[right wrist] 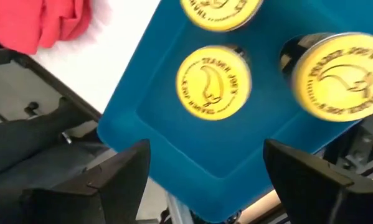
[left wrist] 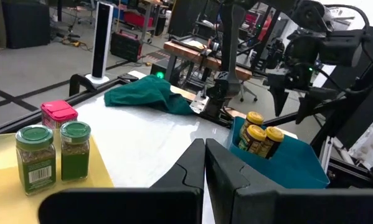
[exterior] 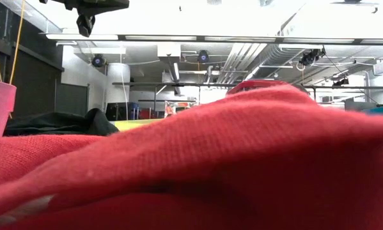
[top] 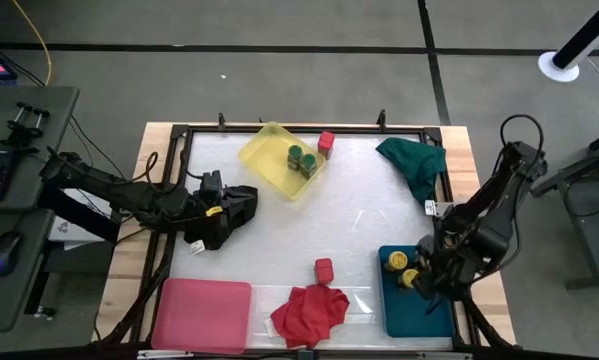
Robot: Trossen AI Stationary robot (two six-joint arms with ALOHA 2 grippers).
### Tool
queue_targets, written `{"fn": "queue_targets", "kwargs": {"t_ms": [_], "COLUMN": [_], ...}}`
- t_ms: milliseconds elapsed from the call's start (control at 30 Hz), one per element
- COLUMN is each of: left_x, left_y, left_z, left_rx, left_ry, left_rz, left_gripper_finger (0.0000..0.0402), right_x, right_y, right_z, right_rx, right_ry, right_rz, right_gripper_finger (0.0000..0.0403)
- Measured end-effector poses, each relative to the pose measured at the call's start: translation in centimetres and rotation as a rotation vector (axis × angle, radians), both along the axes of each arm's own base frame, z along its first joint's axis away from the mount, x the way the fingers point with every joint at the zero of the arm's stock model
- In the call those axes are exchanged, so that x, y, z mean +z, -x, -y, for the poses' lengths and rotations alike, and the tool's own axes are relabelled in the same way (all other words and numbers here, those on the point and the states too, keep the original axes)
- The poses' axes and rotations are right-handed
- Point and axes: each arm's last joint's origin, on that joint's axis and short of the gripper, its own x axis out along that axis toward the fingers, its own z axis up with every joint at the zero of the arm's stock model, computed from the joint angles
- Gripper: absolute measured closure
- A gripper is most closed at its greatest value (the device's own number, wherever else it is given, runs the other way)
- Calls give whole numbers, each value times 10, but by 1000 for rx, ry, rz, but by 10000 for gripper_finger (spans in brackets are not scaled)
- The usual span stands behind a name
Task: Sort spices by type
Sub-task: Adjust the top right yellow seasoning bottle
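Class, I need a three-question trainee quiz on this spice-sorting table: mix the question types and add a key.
1. True or false: the pink tray holds a red box.
2. How many yellow-lidded jars stand in the teal tray?
3. Which gripper is open above that tray: A) left gripper B) right gripper?

Key: 1. False, nothing shows in it; one red box stands on the table by the red cloth, another beside the yellow tray with two green-lidded jars. 2. Three. 3. B.
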Motion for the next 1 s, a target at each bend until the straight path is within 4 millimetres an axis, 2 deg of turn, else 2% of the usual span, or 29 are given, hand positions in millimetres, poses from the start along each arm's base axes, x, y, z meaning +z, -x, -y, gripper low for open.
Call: {"fn": "queue_targets", "kwargs": {"t_ms": [133, 233, 333, 467, 500, 633, 700, 900, 1000], "left_x": [0, 0, 0, 0, 0, 0, 0, 0, 0], "left_y": [0, 0, 0, 0, 0, 0, 0, 0, 0], "left_z": [0, -1, -1, -1, -1, -1, -1, -1, -1], "left_rx": [3, 21, 25, 25, 25, 25, 26, 28, 28], "left_ry": [-2, -4, -5, -5, -4, -5, -5, -4, -4], "left_rz": [-1, -1, -1, -1, 0, 0, 0, 1, 1], "left_gripper_finger": [401, 401, 401, 402, 402, 401, 402, 401, 401], "right_x": [-1, -4, -4, -4, -5, -7, -8, -37, -44], "right_y": [5, 10, 15, 17, 18, 24, 25, 26, 26], "right_z": [7, 15, 22, 24, 24, 30, 30, 28, 29], "right_rx": [-52, -119, -160, -162, -164, -208, -216, -265, -311], "right_ry": [57, 127, 186, 201, 217, 294, 300, 239, 253], "right_rz": [-55, -145, -197, -228, -243, -384, -400, -484, -463], "right_gripper_finger": [99, 130, 207, 363, 382, 391, 399, 401, 402]}}
